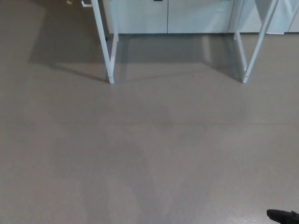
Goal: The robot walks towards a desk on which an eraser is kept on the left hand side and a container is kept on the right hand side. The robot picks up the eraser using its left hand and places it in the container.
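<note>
At the near edge of your view, in the bottom right corner, a small black tip (283, 216) comes in. It is probably a part of the robot's right side, but so little of it shows that I cannot tell if it is the hand, and I cannot tell how the fingers stand. The left hand does not show at all.

Beyond this tip you see only the floor (149, 154), a plain grey-brown surface with a soft shine near the bottom right. It fills almost the whole picture up to the table.

Farther on stand the white legs of the table. The left leg (105, 44) leans a little and its foot touches the floor to the upper left of the middle. The right leg (252, 46) leans the other way and its foot touches the floor at the upper right. Each leg has a second white bar just behind it. Grey shadows lie on the floor beside and behind the legs.

Behind the table legs, along the top edge, you see white cabinet doors (168, 16).

The table top is above the picture, so the eraser and the container are out of your view.
</note>
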